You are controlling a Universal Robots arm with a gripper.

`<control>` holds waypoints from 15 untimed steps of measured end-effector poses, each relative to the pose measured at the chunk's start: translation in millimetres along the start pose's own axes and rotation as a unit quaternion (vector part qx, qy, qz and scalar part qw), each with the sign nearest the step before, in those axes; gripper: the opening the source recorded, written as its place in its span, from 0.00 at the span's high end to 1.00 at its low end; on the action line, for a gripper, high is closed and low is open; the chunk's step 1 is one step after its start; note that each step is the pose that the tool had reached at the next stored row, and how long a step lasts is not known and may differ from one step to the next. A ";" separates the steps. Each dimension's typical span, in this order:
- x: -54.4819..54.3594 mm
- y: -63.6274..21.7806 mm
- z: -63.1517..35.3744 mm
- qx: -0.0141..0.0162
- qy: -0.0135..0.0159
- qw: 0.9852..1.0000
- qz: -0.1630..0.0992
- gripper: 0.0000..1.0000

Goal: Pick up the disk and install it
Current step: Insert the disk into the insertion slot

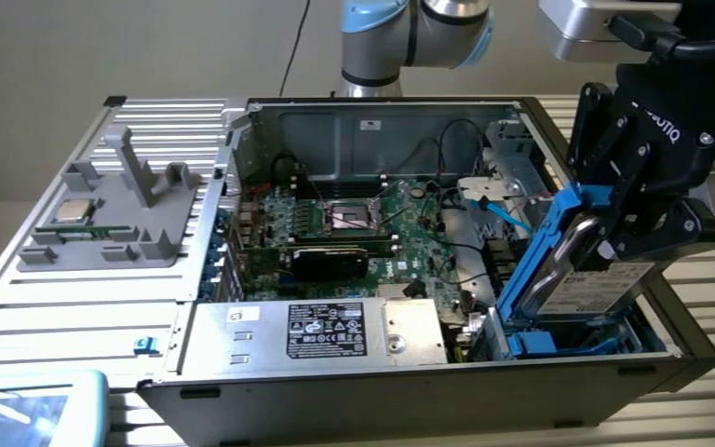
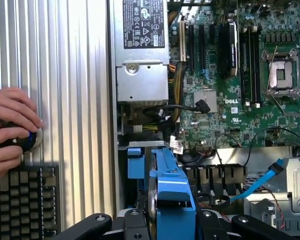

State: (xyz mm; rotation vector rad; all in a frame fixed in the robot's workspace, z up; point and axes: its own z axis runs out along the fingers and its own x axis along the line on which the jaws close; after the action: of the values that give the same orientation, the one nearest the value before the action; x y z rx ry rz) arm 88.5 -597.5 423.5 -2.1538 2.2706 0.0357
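Gripper: the gripper [image 1: 613,237] [image 2: 170,224] is clamped on the disk, one black finger on each flat face, at the exterior view's right end of the case.
Disk: the disk [image 1: 591,284] [image 2: 171,192] is held on edge and tilted, its blue carrier frame toward the motherboard and its white label facing the exterior camera; its lower end is down among the blue rails of the drive bay [image 1: 569,343].
Case: the open computer case [image 1: 395,386] lies on its side on a ribbed metal table [image 1: 72,312] [image 2: 65,75].
Close to the disk: a blue data cable [image 1: 506,216] [image 2: 260,182] runs slantwise just beside the bay, on the motherboard side.
Also near: black cables [image 2: 175,107] loop between the bay and the power supply.
Power supply: the silver box with a black-and-white label [image 1: 332,331] [image 2: 142,45] sits along the case's near wall, beside the bay.
Motherboard: the green board [image 1: 426,242] [image 2: 210,120] fills the middle of the case, with an open processor socket [image 1: 355,216] [image 2: 282,75].
Outside the case: a grey fixture [image 1: 115,219] stands on the table at the exterior view's left, with a small square silver chip [image 1: 74,209] on it, well apart from the disk.
Person: a person's hands [image 2: 10,112] rest on a round controller with a blue top [image 2: 26,140], next to a dark keyboard [image 2: 22,202].
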 end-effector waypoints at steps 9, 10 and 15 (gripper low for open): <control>0.5 -0.1 3.9 0.000 -0.001 1.000 0.000 0.63; 0.7 -0.2 4.2 0.000 -0.001 1.000 0.000 0.63; 1.2 -0.9 6.2 0.000 -0.001 1.000 0.000 0.63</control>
State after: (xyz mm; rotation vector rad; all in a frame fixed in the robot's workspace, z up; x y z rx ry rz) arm 89.3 -598.6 417.2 -2.1526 2.2689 0.0390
